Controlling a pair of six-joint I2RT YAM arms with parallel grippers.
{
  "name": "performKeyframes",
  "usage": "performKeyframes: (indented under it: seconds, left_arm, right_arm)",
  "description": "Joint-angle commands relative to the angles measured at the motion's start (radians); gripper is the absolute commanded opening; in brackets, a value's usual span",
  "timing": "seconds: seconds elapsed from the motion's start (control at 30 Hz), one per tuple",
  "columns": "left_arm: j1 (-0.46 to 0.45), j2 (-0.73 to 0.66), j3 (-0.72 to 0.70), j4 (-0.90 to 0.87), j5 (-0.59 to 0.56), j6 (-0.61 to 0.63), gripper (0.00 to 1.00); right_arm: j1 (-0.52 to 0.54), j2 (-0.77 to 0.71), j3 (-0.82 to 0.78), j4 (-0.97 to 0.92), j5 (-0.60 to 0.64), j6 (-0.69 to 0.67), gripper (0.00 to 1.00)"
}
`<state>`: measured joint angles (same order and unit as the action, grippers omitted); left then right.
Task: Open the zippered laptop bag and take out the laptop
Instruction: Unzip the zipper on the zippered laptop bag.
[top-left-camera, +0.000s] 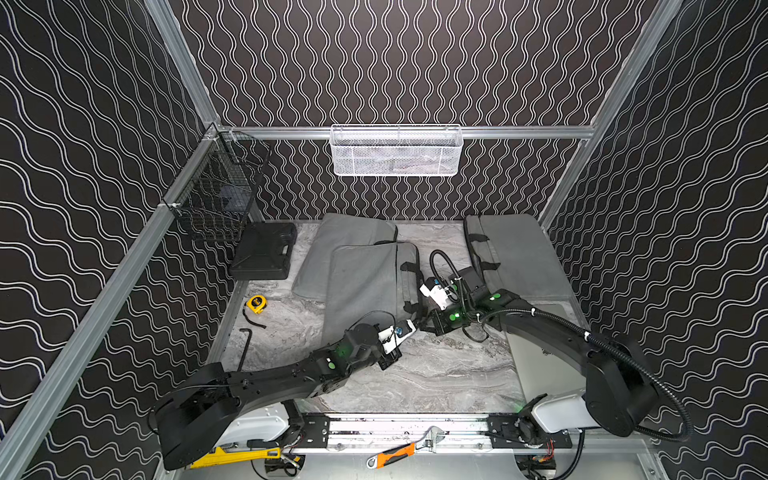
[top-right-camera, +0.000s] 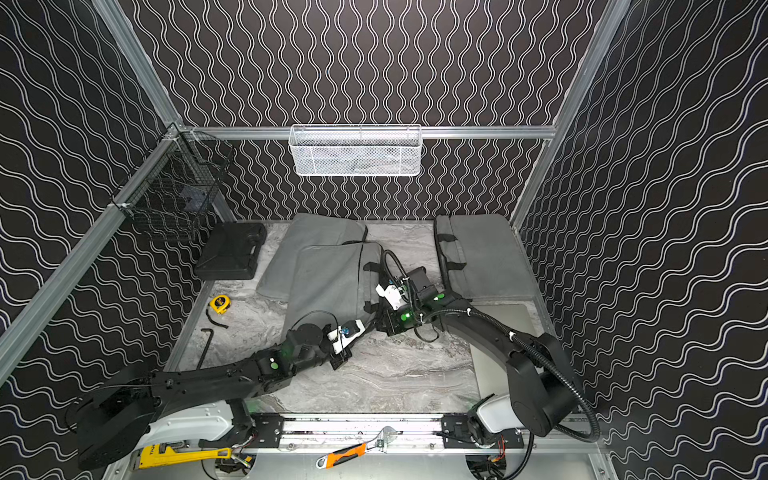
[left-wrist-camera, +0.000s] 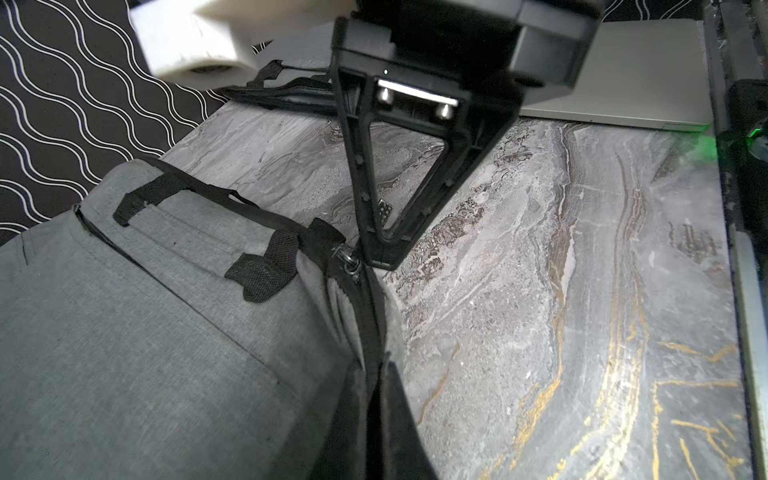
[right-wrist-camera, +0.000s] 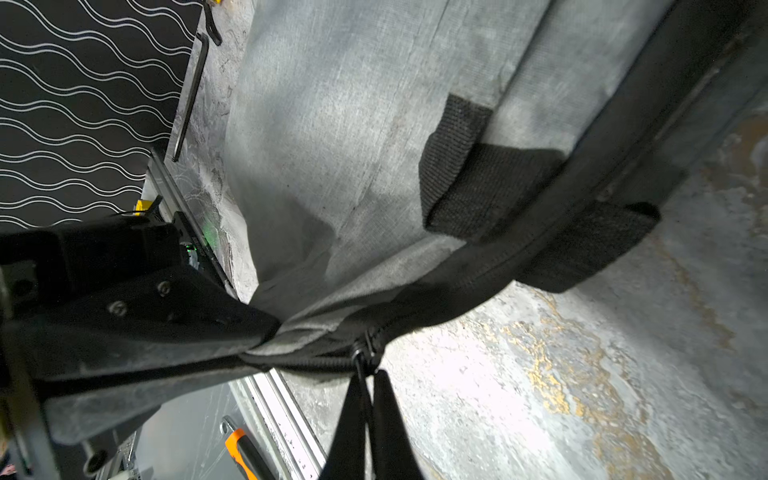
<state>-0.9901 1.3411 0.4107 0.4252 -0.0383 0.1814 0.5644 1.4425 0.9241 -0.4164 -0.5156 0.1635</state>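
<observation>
The grey zippered laptop bag (top-left-camera: 365, 286) (top-right-camera: 328, 282) lies flat mid-table, with black handles along its right edge. Both grippers meet at its near right corner. My left gripper (left-wrist-camera: 374, 365) (top-left-camera: 409, 328) is shut on the bag's black zip edge at that corner. My right gripper (right-wrist-camera: 369, 374) (top-left-camera: 424, 324) is shut on the zipper pull (right-wrist-camera: 365, 353) (left-wrist-camera: 348, 258), which sits just beside the left grip. What is inside the bag is hidden. A closed silver laptop (top-left-camera: 536, 357) (left-wrist-camera: 623, 70) lies on the table at the front right, partly under my right arm.
A second grey bag (top-left-camera: 519, 253) lies at the back right and a third (top-left-camera: 345, 237) is under the held bag. A black case (top-left-camera: 264, 255), yellow tape measure (top-left-camera: 256, 304) and hex key (top-left-camera: 245, 345) are on the left. Wire baskets (top-left-camera: 395, 149) hang on the walls.
</observation>
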Motion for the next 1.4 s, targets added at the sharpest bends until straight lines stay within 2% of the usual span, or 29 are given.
performKeyframes:
  seconds: [0.0,0.13,0.27,0.33,0.43,0.6,0.73,0.8,0.93,1.07,1.13,1.27,1.33,1.37]
  left_arm:
    - [-0.002,0.006,0.008,-0.112,0.100,-0.013,0.00]
    - [-0.002,0.000,0.007,-0.097,0.094,-0.042,0.02]
    - [-0.004,0.013,0.015,-0.049,0.073,-0.102,0.48]
    - [-0.002,0.023,0.049,-0.080,0.043,-0.138,0.58]
    - [-0.002,0.048,0.087,-0.089,0.007,-0.203,0.63]
    - [0.001,0.144,0.225,-0.200,0.017,-0.313,0.63]
    - [0.009,0.201,0.300,-0.247,0.022,-0.398,0.52]
    - [0.020,0.212,0.314,-0.244,0.035,-0.444,0.50]
    - [0.052,0.220,0.291,-0.177,0.088,-0.542,0.47]
    - [0.071,0.250,0.256,-0.084,0.169,-0.586,0.37]
    - [0.071,0.267,0.246,-0.046,0.198,-0.600,0.36]
    - [0.071,0.299,0.233,-0.006,0.221,-0.616,0.43]
    - [0.071,0.309,0.234,-0.018,0.216,-0.613,0.41]
    - [0.071,0.312,0.234,-0.030,0.212,-0.606,0.37]
  right_arm:
    - [-0.045,-0.002,-0.003,0.115,0.495,-0.007,0.00]
    - [-0.045,-0.011,0.000,0.119,0.437,-0.014,0.00]
    - [-0.037,-0.057,-0.053,0.192,0.302,0.020,0.00]
    - [-0.036,-0.081,-0.079,0.222,0.254,0.057,0.00]
    - [-0.032,-0.097,-0.104,0.248,0.231,0.096,0.00]
    - [0.004,-0.087,-0.123,0.258,0.206,0.132,0.00]
    - [0.034,-0.097,-0.143,0.257,0.211,0.143,0.00]
    - [0.038,-0.111,-0.155,0.255,0.212,0.150,0.00]
    - [0.049,-0.145,-0.184,0.253,0.204,0.162,0.00]
    - [0.064,-0.173,-0.211,0.265,0.213,0.177,0.00]
    - [0.086,-0.186,-0.229,0.287,0.223,0.188,0.00]
    - [0.135,-0.192,-0.249,0.325,0.225,0.220,0.00]
    - [0.158,-0.190,-0.251,0.331,0.230,0.230,0.00]
    - [0.167,-0.187,-0.250,0.332,0.232,0.234,0.00]
